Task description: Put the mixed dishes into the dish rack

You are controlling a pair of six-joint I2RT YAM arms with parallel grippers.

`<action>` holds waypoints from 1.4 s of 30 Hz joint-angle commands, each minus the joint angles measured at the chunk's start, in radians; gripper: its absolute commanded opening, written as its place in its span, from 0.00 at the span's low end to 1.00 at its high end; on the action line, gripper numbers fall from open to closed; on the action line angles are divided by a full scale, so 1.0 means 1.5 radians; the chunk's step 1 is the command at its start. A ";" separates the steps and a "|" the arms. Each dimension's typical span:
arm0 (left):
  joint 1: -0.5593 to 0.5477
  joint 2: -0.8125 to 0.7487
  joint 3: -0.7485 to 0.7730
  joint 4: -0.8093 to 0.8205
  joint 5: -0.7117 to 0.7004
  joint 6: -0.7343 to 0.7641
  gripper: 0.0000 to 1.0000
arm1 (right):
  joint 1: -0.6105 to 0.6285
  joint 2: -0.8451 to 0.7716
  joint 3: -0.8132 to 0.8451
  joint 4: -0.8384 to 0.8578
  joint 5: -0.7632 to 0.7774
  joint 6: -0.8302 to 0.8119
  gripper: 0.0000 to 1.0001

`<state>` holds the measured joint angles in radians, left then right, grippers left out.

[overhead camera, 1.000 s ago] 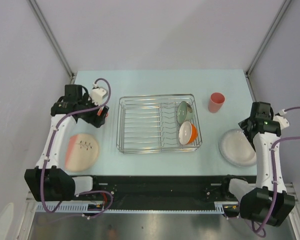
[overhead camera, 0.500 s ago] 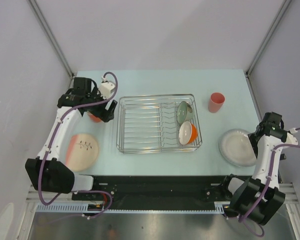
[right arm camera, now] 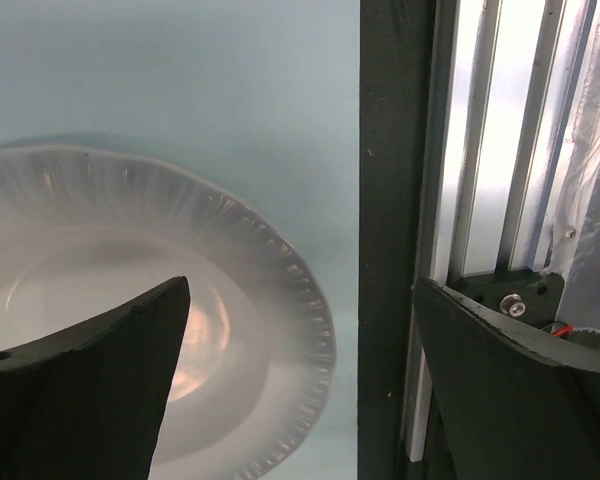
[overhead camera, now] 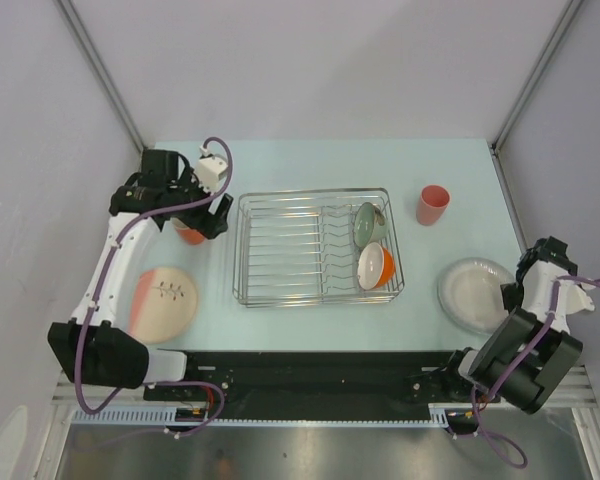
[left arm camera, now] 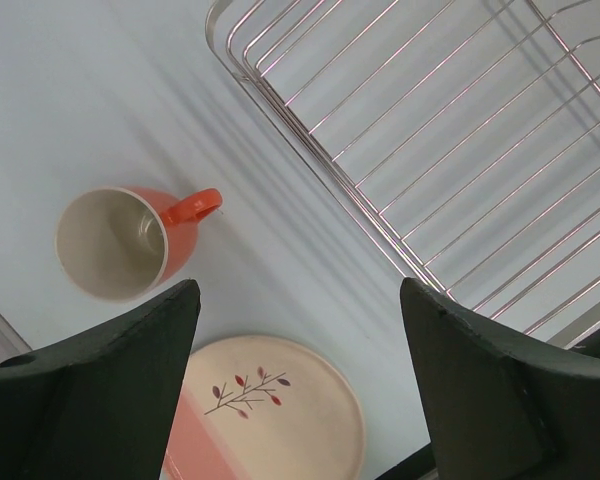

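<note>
Below left hand (left arm camera: 298, 292) (spread wide), off-centre: orange mug (left arm camera: 130, 240).

L arm (overhead camera: 102, 283) & R arm (overhead camera: 552, 293): white links, black joints + bases, purple cables (overhead camera: 220, 160) looped alongside; jaws matte black, wedge-shaped

The grey-green bowl (overhead camera: 368, 224) and orange bowl (overhead camera: 376, 266) stand tilted in the dish rack (overhead camera: 280, 252).
</note>
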<state>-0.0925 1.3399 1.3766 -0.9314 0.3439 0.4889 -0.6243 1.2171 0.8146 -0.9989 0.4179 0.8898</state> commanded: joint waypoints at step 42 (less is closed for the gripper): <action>-0.003 -0.048 0.011 0.005 0.017 -0.024 0.87 | -0.028 -0.072 -0.265 0.409 -0.378 0.021 0.76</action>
<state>-0.0925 1.2629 1.3708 -0.9318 0.3454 0.4717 -0.6220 1.1057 0.4908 -0.4301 0.0372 0.9234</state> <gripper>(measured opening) 0.877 0.770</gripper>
